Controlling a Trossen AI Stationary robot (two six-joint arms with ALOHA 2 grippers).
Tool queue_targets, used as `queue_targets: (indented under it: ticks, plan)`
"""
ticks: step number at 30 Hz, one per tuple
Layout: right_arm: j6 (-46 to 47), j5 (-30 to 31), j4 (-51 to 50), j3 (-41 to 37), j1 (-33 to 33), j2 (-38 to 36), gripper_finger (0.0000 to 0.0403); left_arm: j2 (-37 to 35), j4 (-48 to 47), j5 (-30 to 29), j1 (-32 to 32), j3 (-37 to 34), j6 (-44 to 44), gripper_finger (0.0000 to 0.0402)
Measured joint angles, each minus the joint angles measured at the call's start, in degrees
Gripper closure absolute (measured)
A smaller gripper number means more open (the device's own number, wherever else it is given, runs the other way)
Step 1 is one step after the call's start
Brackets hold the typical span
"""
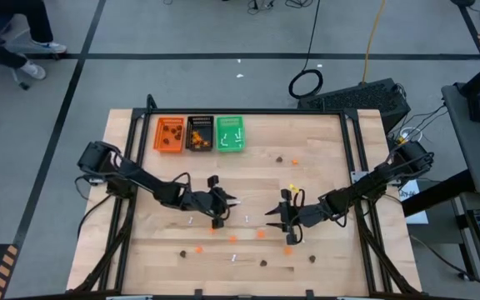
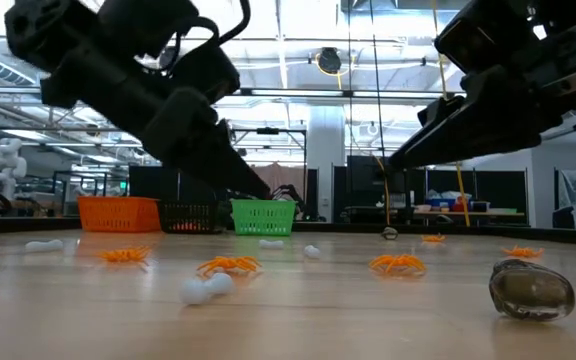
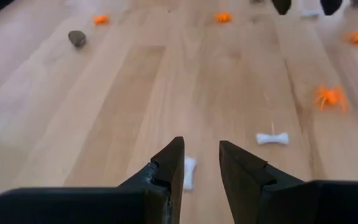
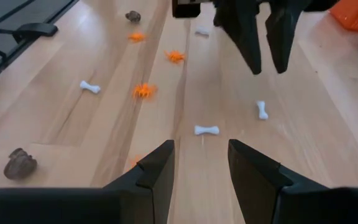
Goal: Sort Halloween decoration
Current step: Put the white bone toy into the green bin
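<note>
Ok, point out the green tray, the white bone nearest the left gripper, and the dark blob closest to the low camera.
green tray point(image 1: 230, 134), high view, on its floor.
white bone point(image 3: 189, 172), left wrist view, on the visible half beside the finger.
dark blob point(image 2: 532, 291), low view, on its middle.

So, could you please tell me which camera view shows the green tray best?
The high view: it looks straight down into the green tray, showing white sticks inside and its place at the end of the row beside the black tray. The low view shows only its side wall, far off. Neither wrist view shows it.
</note>
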Motion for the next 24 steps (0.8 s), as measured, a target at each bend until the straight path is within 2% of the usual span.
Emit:
queue_targets:
  ticks: [10,15,19,22,24]
  plan:
    - [1.08,1.62,0.07,0.0,-0.24,0.02,0.0266,10.53,8.63,-1.37,0.6,-0.4,0.46,0.0299]
    - [2.06,1.6,-0.02,0.0,-0.24,0.04,0.0266,12.42,9.73,-2.8,0.54,-0.3,-0.13,0.0299]
    - [2.05,1.53,-0.02,0.0,-0.24,0.04,0.0266,12.86,9.97,-1.13,0.7,-0.27,-0.13,0.0302]
    - [1.95,1.57,-0.02,0.0,-0.26,0.04,0.0266,12.9,8.84,-0.64,0.71,-0.2,-0.18,0.0325]
    - [1.92,1.57,-0.02,0.0,-0.26,0.04,0.0266,12.88,7.6,-0.18,0.71,-0.14,-0.18,0.0355]
